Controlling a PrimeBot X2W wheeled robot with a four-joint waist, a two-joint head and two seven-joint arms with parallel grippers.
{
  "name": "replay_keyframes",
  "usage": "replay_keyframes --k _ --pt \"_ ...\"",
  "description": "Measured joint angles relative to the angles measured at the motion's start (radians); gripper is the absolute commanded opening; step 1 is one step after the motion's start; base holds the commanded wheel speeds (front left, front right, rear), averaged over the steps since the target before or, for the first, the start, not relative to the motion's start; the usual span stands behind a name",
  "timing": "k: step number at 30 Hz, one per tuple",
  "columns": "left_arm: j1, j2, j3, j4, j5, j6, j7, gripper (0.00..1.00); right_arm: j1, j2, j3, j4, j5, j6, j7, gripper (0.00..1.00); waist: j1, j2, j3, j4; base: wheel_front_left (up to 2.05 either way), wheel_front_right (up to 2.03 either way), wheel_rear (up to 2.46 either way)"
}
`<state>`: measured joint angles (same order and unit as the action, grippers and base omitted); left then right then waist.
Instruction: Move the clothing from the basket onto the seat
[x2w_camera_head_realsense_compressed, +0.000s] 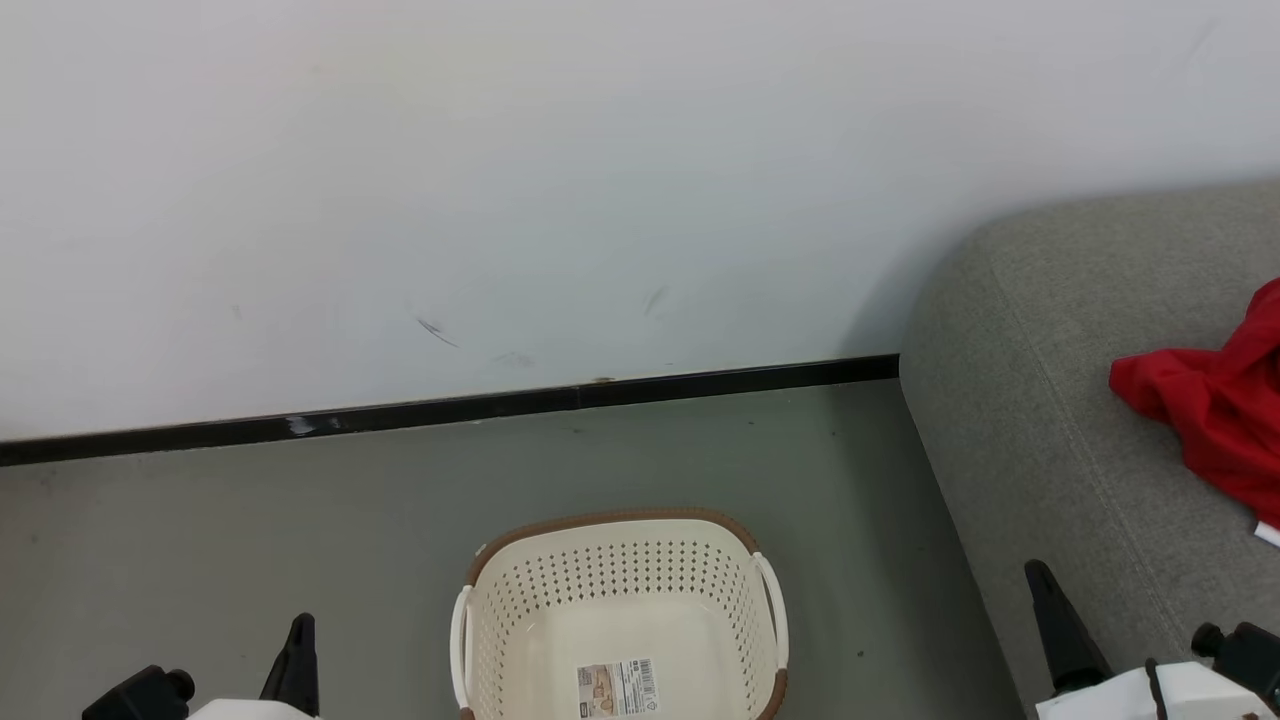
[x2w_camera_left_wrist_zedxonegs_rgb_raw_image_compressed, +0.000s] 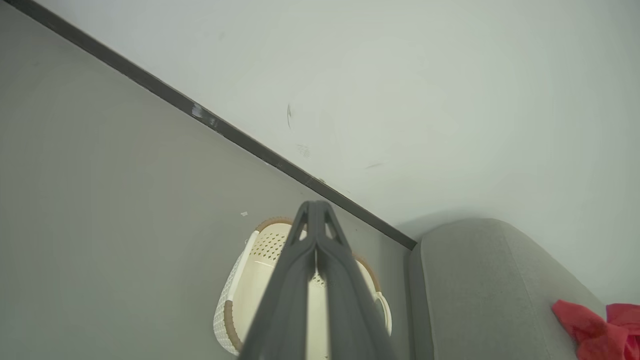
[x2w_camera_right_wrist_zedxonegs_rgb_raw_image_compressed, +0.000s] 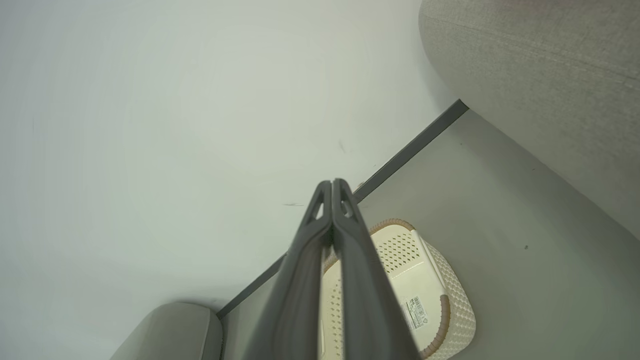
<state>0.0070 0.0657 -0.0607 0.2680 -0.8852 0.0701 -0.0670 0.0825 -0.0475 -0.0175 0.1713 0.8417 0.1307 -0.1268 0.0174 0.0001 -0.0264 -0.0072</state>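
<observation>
Both pincers are pressed together: the left pincer (x2w_camera_left_wrist_zedxonegs_rgb_raw_image_compressed: 314, 207) and the right pincer (x2w_camera_right_wrist_zedxonegs_rgb_raw_image_compressed: 332, 186) sit either side of the basket (x2w_camera_head_realsense_compressed: 620, 521), which stands on the floor (x2w_camera_head_realsense_compressed: 250, 520) just beside the seat (x2w_camera_head_realsense_compressed: 1020, 400). The red clothing (x2w_camera_head_realsense_compressed: 1220, 420) lies bunched on the seat, apart from the basket.

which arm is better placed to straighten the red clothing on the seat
Right, likely: the right end effector, shut, sits by the seat near the clothing; the left end effector is on the far side of the basket.
</observation>
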Motion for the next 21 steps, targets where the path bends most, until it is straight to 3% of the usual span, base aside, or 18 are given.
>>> replay_keyframes --k 21 --pt "-0.022 -0.009 0.055 0.004 -0.273 -0.074 0.067 0.00 -0.057 -0.021 -0.006 0.035 0.325 0.000 0.063 0.00 -0.0149 0.0000 0.016 0.003 0.00 0.00 0.00"
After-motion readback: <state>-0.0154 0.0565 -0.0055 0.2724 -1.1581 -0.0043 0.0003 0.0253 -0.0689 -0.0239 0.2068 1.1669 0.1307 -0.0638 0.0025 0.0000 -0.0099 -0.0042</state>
